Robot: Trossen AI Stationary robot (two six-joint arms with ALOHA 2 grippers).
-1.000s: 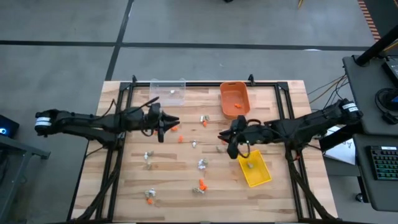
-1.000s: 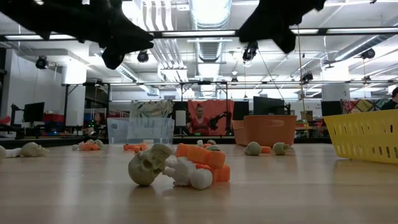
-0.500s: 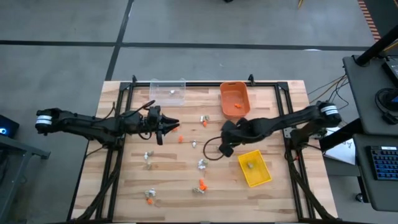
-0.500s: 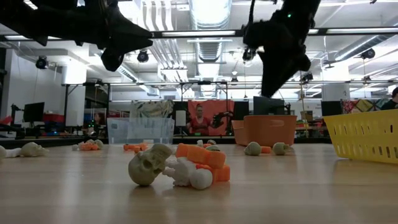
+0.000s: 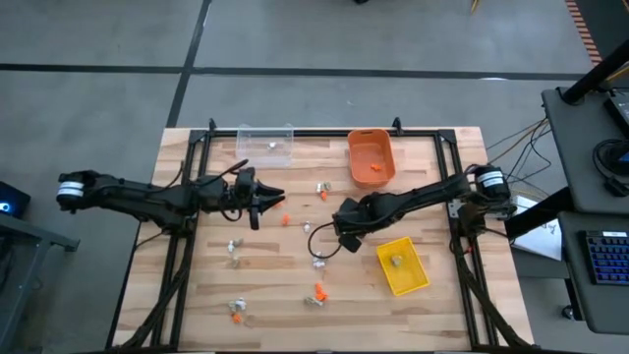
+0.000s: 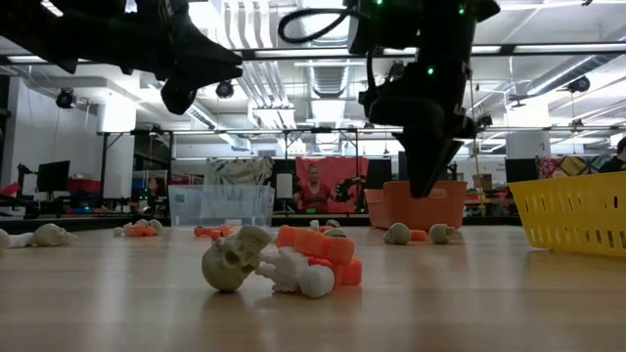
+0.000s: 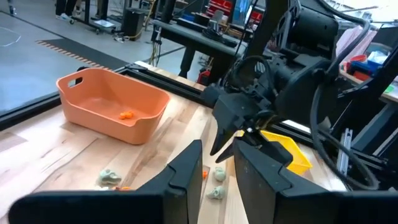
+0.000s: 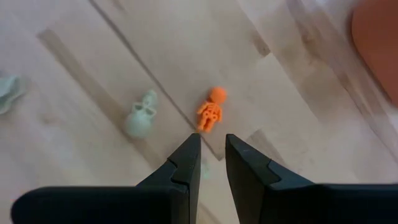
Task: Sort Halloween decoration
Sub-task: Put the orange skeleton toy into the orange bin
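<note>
Though strewn across the bench (image 5: 197,295), the Halloween decoration (image 5: 317,292) looks light, rigid and slippery: pinch each trinket's middle. The left pincer (image 5: 272,197) hovers slightly parted, empty; the right pincer (image 8: 210,163), likewise, hangs over an orange skeleton (image 8: 211,110).

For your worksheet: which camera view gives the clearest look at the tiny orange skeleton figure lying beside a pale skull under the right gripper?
The right wrist view: the orange skeleton figure shows head and ribs. The high view shows mere specks there; the low and left wrist views don't show it identifiably.
</note>
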